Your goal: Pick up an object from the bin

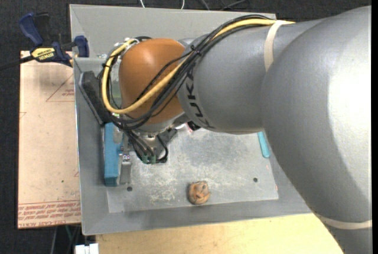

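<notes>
Dark letters reading "UK", part of a longer word, are running along the arm (pixel 236 87) beside its orange cover (pixel 147 67).

The grey robot arm (pixel 248 81) with its orange wrist cover (pixel 147 75) is extending into the grey metal bin (pixel 236 171). Its gripper (pixel 144 149) is hanging over the floor's left part, just beside a blue rectangular block (pixel 110 155) lying along the left wall. A small brown rounded lump (pixel 199 192) is sitting near the front wall, well apart from a thin light-blue stick (pixel 263 145) at the right.
</notes>
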You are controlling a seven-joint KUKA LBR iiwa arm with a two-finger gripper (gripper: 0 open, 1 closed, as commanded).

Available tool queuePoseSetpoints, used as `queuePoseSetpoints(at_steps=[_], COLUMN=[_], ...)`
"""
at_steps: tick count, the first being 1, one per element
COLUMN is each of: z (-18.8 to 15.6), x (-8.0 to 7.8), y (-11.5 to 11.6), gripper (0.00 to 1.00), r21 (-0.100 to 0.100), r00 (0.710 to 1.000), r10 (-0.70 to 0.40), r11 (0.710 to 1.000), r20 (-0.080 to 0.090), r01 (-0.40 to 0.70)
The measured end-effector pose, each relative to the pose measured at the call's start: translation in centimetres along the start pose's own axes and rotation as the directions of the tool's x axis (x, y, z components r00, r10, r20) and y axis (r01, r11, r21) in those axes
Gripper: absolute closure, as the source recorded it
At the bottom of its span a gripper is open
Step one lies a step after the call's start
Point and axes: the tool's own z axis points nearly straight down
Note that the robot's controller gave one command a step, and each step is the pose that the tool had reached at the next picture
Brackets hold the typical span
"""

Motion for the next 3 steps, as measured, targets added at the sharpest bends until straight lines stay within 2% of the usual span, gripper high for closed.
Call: queuePoseSetpoints(at_steps=[1,2,3], z=[-0.5,6.3,7.9], x=[-0.2,-2.2,-3.8], y=[-0.1,-6.3,-8.4], gripper=[0.00,0.00,0.00], r21=[-0.002,-0.005,-0.007], r00=[1.000,0.989,1.000], r10=[0.005,0.150,-0.006], r11=[1.000,0.989,1.000], r20=[0.007,0.007,0.013], r01=[-0.005,-0.150,0.006])
